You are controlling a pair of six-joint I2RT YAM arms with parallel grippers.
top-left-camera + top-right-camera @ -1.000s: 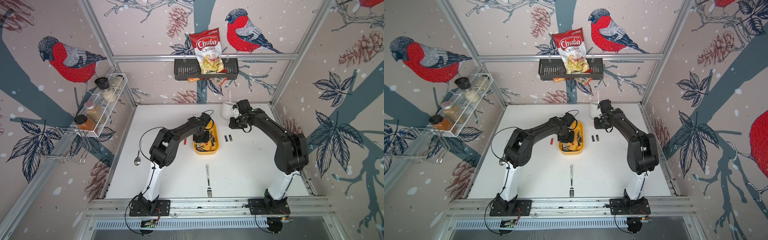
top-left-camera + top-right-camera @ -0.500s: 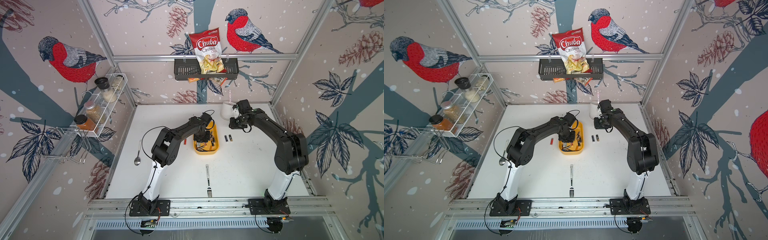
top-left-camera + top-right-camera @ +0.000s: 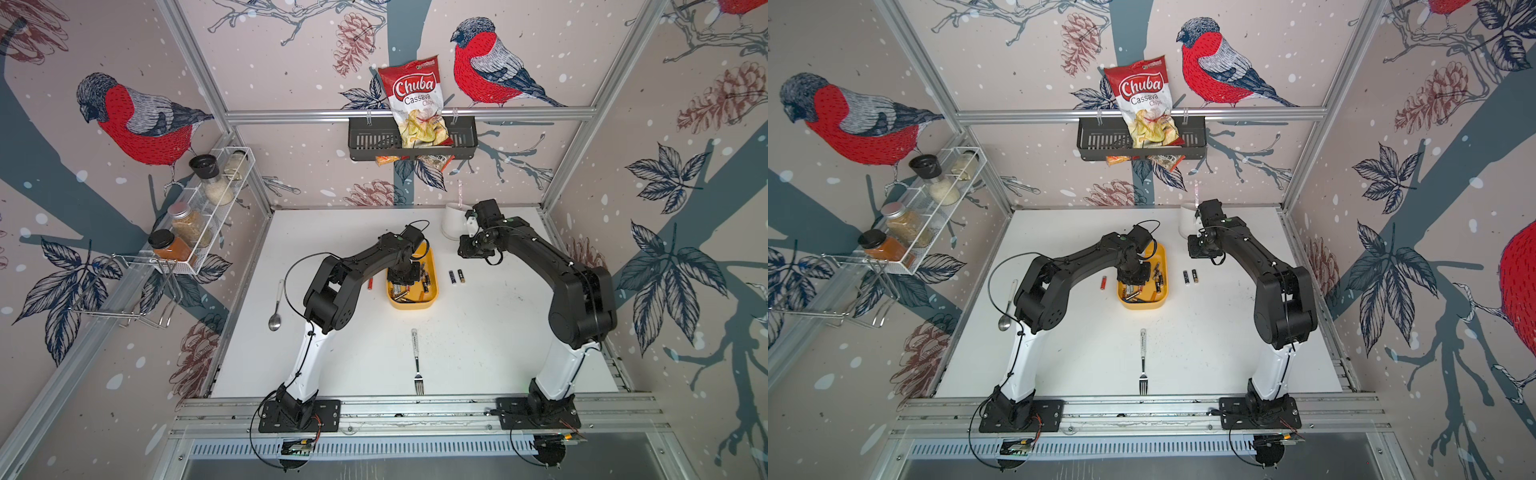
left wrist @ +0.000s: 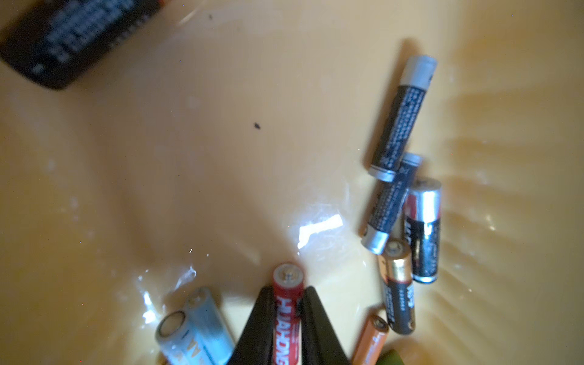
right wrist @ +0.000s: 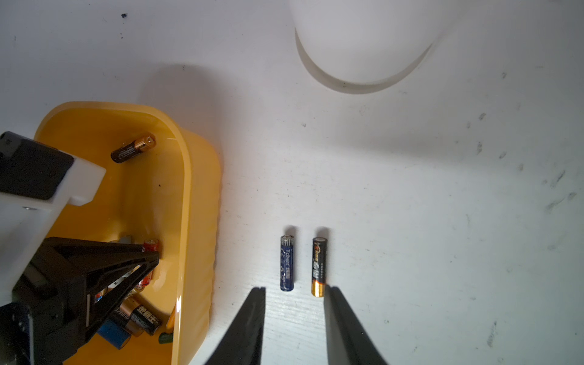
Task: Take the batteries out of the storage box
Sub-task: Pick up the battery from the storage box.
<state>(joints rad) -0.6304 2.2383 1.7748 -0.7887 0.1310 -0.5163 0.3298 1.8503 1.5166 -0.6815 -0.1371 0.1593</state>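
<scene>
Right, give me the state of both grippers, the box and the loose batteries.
Left gripper: jaws shut on the red battery, in the storage box.
Right gripper: jaws open, empty.
Storage box: holds several batteries.
Blue battery and black-and-gold battery: lying on the table, outside.

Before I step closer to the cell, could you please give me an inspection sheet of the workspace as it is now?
Surface: white table, lightly scuffed.
Job's things: yellow storage box holds several batteries; blue battery and black-gold battery lie side by side on the table on the right arm's side of the box, loose red cell on the left arm's side.
Clutter: fork, spoon, white cup.
End effectors: left end effector shut on red battery inside the box; right end effector open, empty, by the two laid-out batteries.
Cables: black cable loops off the left arm near the spoon.
Surroundings: wall basket with chip bag; spice rack with jars.
</scene>
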